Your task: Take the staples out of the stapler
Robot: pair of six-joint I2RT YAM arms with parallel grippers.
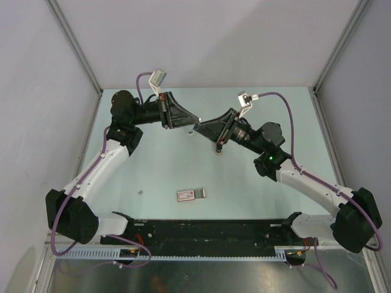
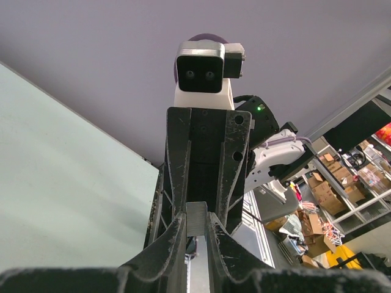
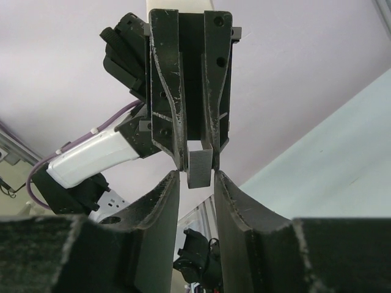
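Observation:
The pink-and-white staple box lies flat on the table near the front, well away from both grippers. My two grippers meet tip to tip above the table's middle. My left gripper (image 1: 190, 124) is shut on a small grey strip of staples (image 2: 197, 213), also seen in the right wrist view (image 3: 200, 168). My right gripper (image 1: 200, 130) faces it. Its fingers (image 3: 168, 201) stand open on either side of the strip's free end, with a narrow gap on each side.
A small speck (image 1: 141, 191) lies on the table left of the staple box. A short dark piece (image 1: 218, 148) shows under the right gripper. The black base rail (image 1: 201, 232) runs along the near edge. Grey walls close in the left, back and right.

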